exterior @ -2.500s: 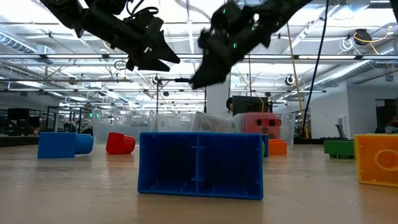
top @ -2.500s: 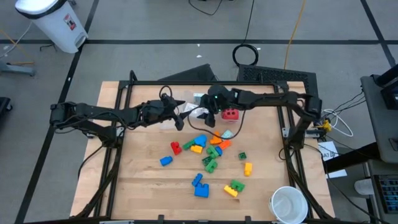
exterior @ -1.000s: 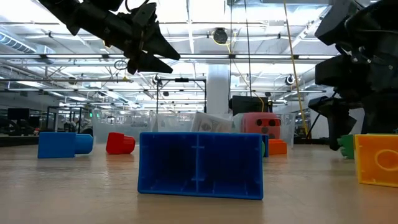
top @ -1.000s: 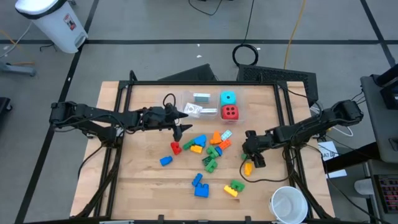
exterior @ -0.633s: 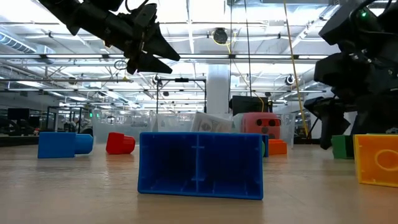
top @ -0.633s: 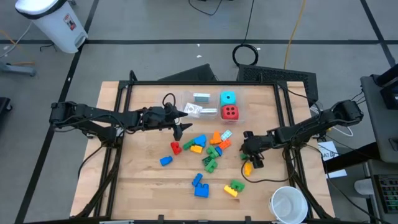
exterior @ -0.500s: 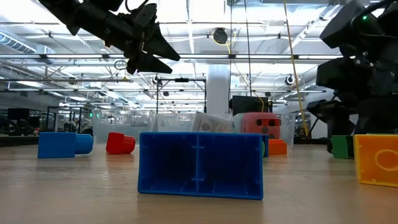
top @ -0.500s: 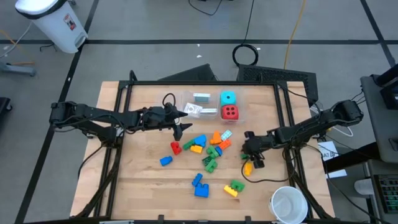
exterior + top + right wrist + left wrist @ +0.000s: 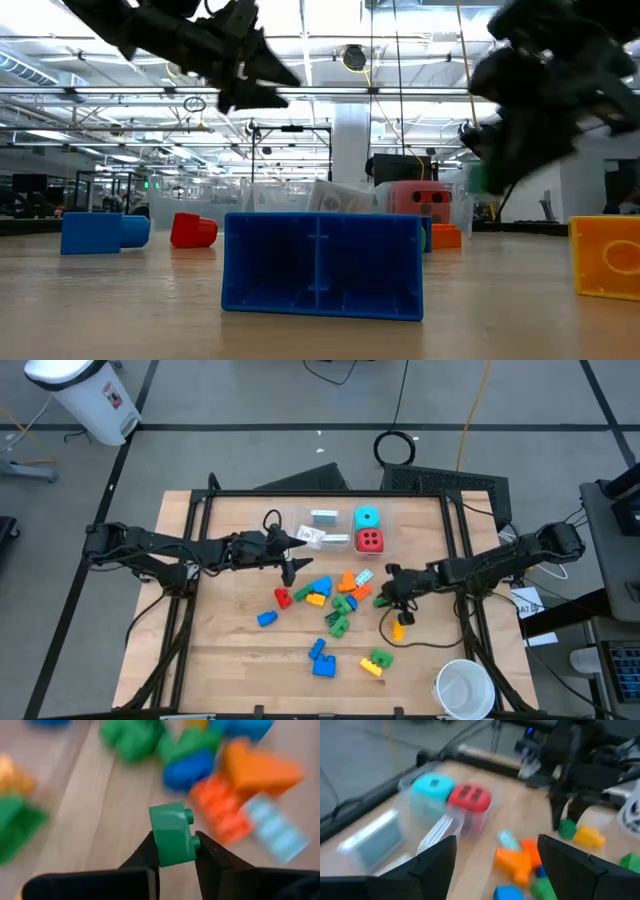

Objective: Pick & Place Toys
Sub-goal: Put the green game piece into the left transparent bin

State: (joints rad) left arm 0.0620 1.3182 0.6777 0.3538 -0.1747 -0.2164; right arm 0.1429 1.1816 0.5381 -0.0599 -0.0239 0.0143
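The right claw (image 9: 172, 851) is clenched on a small green brick (image 9: 173, 839), pinched between its two fingers and lifted clear of the worktop (image 9: 240, 660). In the high view this claw (image 9: 385, 596) hangs just right of the brick pile (image 9: 335, 600), with a yellow brick (image 9: 398, 630) on the wood just near of it. The left claw (image 9: 290, 568) waits with its fingers spread, holding nothing, above the left edge of the pile beside a red brick (image 9: 283, 598).

The grip looks shallow: the fingers catch only the lower part of the green brick, and most of it stands proud of the tips. A quick swing toward the clear bins (image 9: 345, 532) at the far side could twist it loose, and it would probably fall among the orange bricks (image 9: 352, 582) and the pale blue brick that lie on the way.

The bin compartments are small, and the red die (image 9: 370, 541) and cyan die (image 9: 368, 518) already sit together in the right one. A release from too high or off-centre could bounce the brick off a bin wall and back onto the wood. The two arms are also close across the pile; if both move together, they might touch.
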